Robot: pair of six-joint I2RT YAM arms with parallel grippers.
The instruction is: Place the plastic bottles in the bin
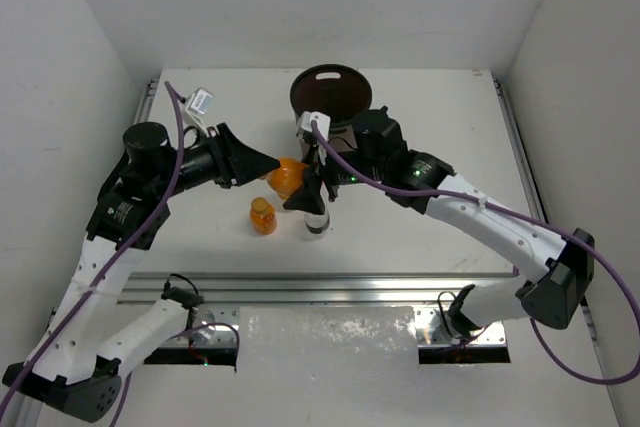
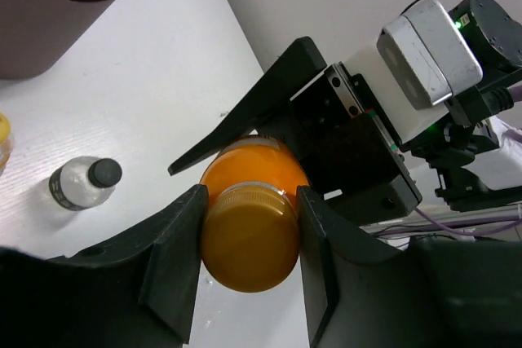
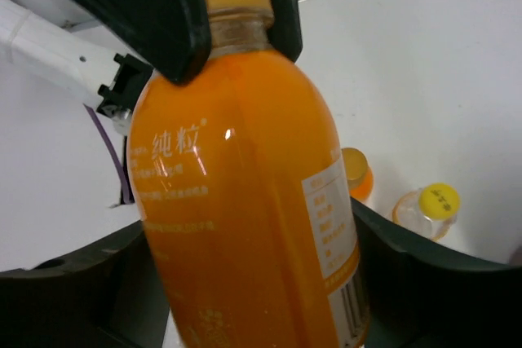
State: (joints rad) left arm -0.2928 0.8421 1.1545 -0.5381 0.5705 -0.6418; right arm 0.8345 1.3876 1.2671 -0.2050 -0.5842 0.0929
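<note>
Clamping the cap of the orange bottle (image 3: pixel 245 201) mid-counter, the left gripper (image 1: pixel 274 167) faced the right gripper (image 1: pixel 308 190), its fingers (image 3: pixel 408 283) flanking the body, grip unclear; an early release risked dropping it short of the far-edge bin (image 1: pixel 345 71).

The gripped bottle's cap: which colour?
Golden orange; the orange bottle's cap shows best in the left wrist view.

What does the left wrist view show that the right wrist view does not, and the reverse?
Only the left wrist view shows the bin and a small clear bottle. Only the right wrist view clearly shows the printed label on the orange bottle, a second orange bottle and a yellow-capped clear bottle. Both show the orange bottle held between the arms: the left gripper shut on its cap, the right gripper closed around its body.
</note>
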